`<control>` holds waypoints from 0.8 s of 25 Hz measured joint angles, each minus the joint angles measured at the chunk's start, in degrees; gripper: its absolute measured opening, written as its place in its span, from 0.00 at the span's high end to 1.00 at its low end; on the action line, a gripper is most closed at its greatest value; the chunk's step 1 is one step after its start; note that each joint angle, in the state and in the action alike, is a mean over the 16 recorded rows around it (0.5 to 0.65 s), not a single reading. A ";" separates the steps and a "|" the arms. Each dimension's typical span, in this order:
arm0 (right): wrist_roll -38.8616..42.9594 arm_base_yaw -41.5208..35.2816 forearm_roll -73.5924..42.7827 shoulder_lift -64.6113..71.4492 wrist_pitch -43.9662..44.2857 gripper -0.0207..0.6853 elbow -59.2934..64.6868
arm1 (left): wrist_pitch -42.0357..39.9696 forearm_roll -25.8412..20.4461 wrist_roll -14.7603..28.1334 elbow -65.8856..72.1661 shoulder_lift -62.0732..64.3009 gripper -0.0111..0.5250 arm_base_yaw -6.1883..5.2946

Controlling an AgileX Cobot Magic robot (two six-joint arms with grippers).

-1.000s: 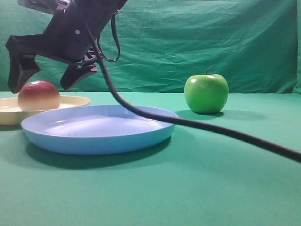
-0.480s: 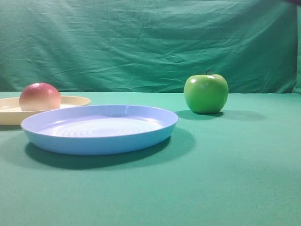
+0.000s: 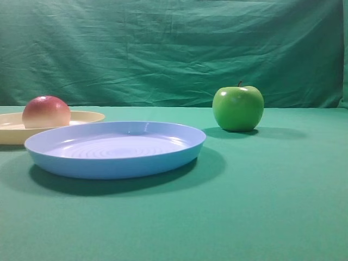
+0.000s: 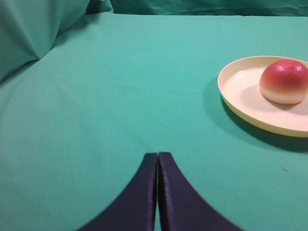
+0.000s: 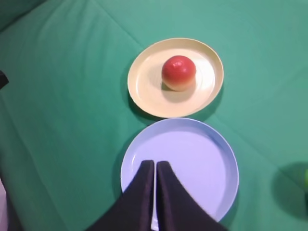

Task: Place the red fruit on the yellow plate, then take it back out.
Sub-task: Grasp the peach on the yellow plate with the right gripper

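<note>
The red fruit (image 5: 178, 72) rests inside the yellow plate (image 5: 144, 82), slightly off centre, with neither pincer touching it. The left pincer (image 4: 157, 161) has its jaws pressed together with nothing between them, over bare green desk cloth (image 4: 120, 86) well apart from the plate. The right pincer (image 5: 154, 168), likewise closed and empty, hangs above the light blue plate (image 5: 211, 159), which lies just beside the yellow one; a green apple (image 3: 238, 107) stands apart.

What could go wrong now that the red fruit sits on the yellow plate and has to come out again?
The red fruit is round and smooth, so it might roll or slip when gripped. The yellow plate almost touches the blue plate, so a low approach might bump one. Both the left gripper and right gripper are shut and must open first.
</note>
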 joint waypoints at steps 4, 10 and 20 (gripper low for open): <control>1.56 -1.92 -0.59 -6.17 -2.49 0.97 7.20 | 0.00 0.00 0.00 0.00 0.00 0.98 0.00; 3.30 -6.51 -2.22 -14.50 -4.36 0.97 14.21 | 0.00 0.00 0.00 0.00 0.00 0.98 0.00; 3.70 -17.42 -3.39 -32.76 -12.84 0.97 28.98 | 0.00 0.00 0.00 0.00 0.00 0.98 0.00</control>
